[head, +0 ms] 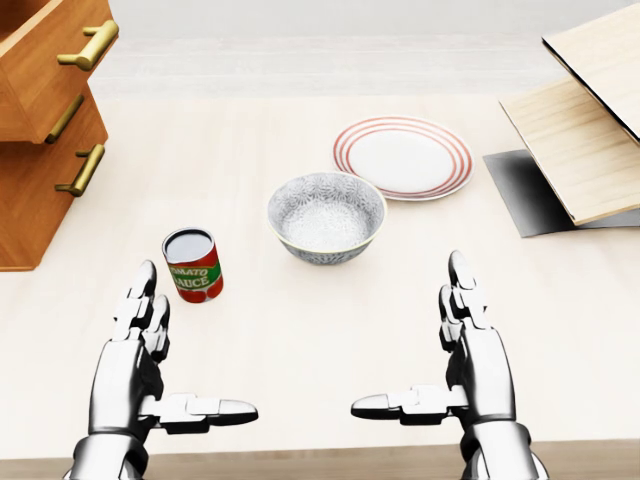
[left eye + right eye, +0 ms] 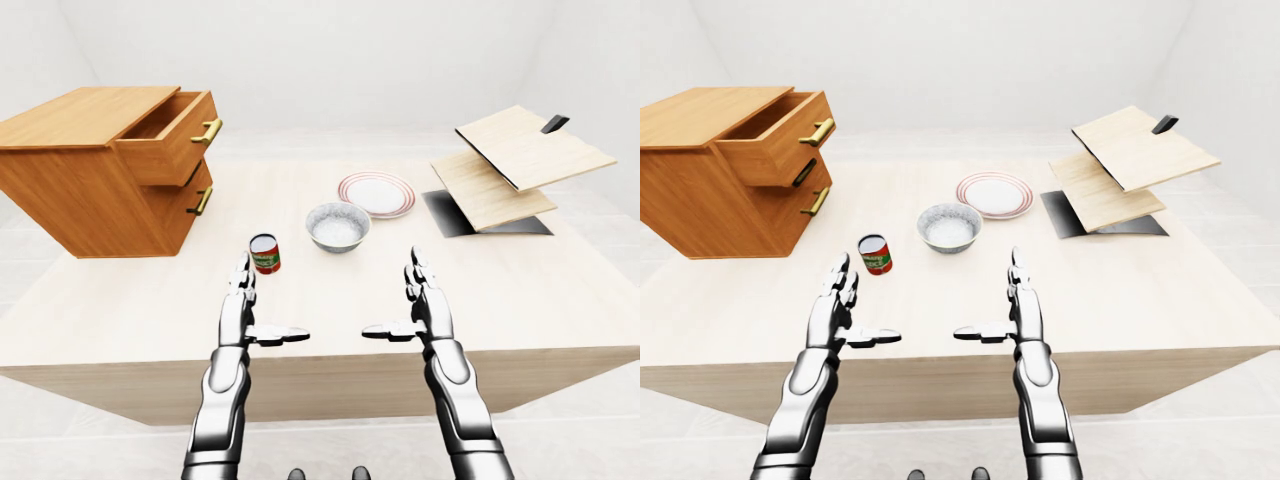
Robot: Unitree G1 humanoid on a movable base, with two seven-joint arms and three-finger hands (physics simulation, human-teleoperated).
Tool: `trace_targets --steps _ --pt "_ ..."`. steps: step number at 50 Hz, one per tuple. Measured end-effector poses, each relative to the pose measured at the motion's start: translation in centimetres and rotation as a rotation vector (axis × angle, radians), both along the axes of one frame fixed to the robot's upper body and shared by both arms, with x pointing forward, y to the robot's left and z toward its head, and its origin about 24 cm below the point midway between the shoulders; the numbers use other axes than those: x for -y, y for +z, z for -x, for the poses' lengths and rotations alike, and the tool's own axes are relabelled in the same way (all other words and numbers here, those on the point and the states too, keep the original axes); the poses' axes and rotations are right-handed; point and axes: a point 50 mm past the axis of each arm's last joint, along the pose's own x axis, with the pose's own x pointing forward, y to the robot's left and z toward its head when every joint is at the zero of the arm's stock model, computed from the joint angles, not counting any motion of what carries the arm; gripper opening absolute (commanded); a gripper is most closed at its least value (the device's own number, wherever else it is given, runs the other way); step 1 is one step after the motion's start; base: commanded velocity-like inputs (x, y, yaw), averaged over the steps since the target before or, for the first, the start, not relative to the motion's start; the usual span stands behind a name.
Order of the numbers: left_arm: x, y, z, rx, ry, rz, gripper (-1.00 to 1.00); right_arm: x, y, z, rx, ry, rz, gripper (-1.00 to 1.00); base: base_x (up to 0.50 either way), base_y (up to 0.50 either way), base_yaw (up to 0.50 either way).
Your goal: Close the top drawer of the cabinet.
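While the top drawer (image 2: 172,137) juts open from the wooden cabinet (image 2: 85,175) at the table's (image 2: 560,300) left edge, both hands hover spread and empty near the table's bottom edge: left hand (image 1: 135,365), right hand (image 1: 470,365). Bare tabletop lies between them and a red can (image 1: 193,264), bowl (image 1: 326,215) and plate (image 1: 404,157). The head view crops the cabinet's top, which the eye views show whole.

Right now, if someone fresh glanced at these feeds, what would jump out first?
The wooden cabinet at the left-eye view's upper left, its top drawer pulled out with a brass handle. Next, the two silver hands, left hand and right hand, held open and empty over the table's near edge. Beyond them, to the right of the cabinet, stand a red can, a patterned bowl and a red-rimmed plate.
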Motion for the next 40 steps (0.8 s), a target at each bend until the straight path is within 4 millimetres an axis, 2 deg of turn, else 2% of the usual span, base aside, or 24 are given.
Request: trace_targets --steps 19,29,40 --pt "-0.7 0.4 0.4 0.014 0.011 -0.007 1.0 0.6 0.8 0.4 0.024 -0.008 0.015 1.0 0.0 0.0 0.0" --pt "-1.0 2.5 1.2 0.094 0.04 -0.045 1.0 1.1 2.7 0.8 0.073 -0.016 0.035 1.0 0.0 0.0 0.0" --pt "-1.4 4.7 1.8 0.151 0.064 -0.063 1.0 1.6 5.6 1.4 0.178 -0.019 0.051 1.0 0.0 0.0 0.0"
